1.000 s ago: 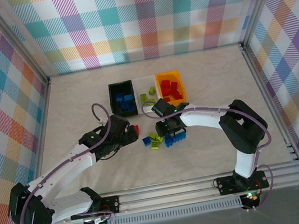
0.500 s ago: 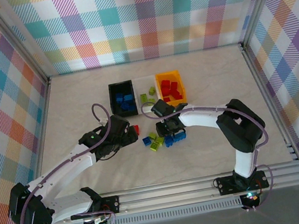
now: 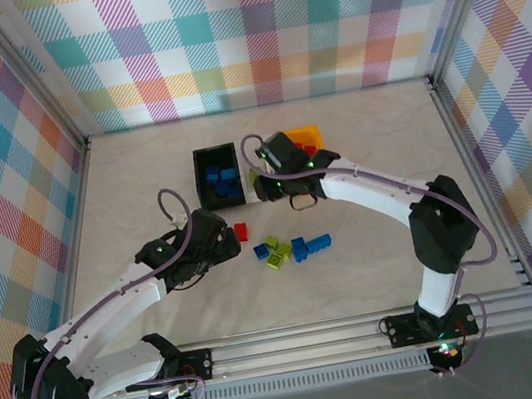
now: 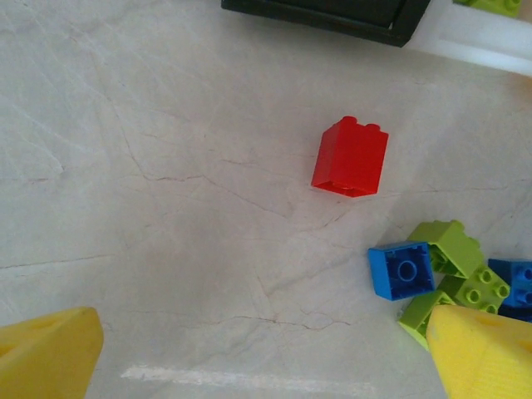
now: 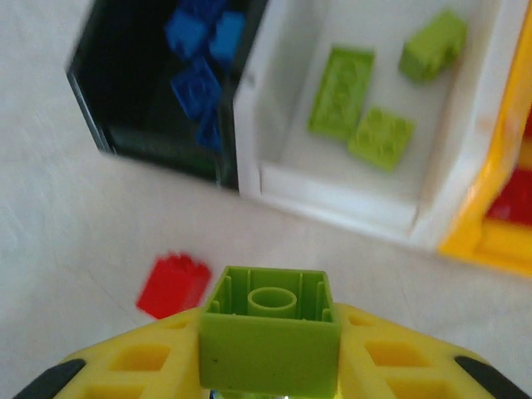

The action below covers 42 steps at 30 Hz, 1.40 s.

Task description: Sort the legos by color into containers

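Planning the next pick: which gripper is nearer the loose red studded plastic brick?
Left. The left gripper hangs open just beside the red studded brick; the right gripper, shut on a lime green brick, is farther, by the clear plastic bin.

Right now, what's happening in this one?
The right hand holds a lime green brick just short of the clear bin, which already has three green bricks in it. The left hand hovers open over the table, with a lone red brick ahead of it. A few blue and green bricks lie loose nearby.

Pastel plaid walls (image 3: 259, 28) enclose a pale marbled table (image 3: 368, 143).
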Available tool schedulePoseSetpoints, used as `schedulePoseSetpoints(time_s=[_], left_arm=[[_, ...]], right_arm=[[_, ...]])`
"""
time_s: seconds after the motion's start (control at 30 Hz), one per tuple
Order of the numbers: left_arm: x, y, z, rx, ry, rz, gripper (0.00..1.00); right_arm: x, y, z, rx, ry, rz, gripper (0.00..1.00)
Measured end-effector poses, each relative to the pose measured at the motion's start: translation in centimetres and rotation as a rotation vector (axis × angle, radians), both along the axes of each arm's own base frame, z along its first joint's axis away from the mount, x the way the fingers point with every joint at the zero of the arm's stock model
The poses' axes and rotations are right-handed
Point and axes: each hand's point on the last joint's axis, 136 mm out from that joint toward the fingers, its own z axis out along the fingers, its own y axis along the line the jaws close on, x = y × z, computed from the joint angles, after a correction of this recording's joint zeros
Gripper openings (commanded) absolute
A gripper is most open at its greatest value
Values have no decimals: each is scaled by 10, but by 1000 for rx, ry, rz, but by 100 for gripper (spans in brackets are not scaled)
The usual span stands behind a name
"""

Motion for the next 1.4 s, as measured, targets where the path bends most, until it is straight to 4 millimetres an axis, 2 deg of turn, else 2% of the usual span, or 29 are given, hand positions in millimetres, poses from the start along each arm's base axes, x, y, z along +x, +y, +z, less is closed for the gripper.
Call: schedulePoseSetpoints(time_s=[0.1,0.23,0.3,0.4,0.5,0.6,0.67,0.77,0.87,0.93,1.03,1.13,1.23,1.4], left_arm=[[-3,1,-5,5,14,-3,100],[-5,0,-7,1,24,-8,100],[-5,-1,-8,-4,28,-11,100],[-6,-1,-10,-5,34,-14,100],[-7,-2,-11,-6,40,-18,100],[-6,-4,-16,7,56,-26,100],[-5,-7,-21,17,78,-36,100],[3,-19,-28,21,102,-61,98],[11,-29,-36,24,118,-79,91],[17,-35,-41,45,137,-95,88],[41,-54,-53,79,147,-117,85],[55,-62,-68,130,160,-136,80],[63,-64,-80,178,177,-151,73],[73,-65,-93,234,188,-154,63]], right_arm=[[34,13,0,15,-17,-26,40],[70,17,-29,-22,13,-71,43],[84,15,-45,-40,35,-97,50],[93,11,-62,-57,67,-120,64],[98,11,-55,-40,61,-126,68],[98,9,-40,-13,41,-123,70],[90,5,-26,10,26,-115,71],[66,-7,-6,40,14,-101,72],[49,-14,19,92,-21,-85,72],[37,-19,27,124,-44,-77,73],[2,-41,19,115,-14,-78,73],[-17,-55,13,116,2,-87,74],[-28,-63,13,122,2,-92,74],[-34,-69,17,133,-14,-101,74]])
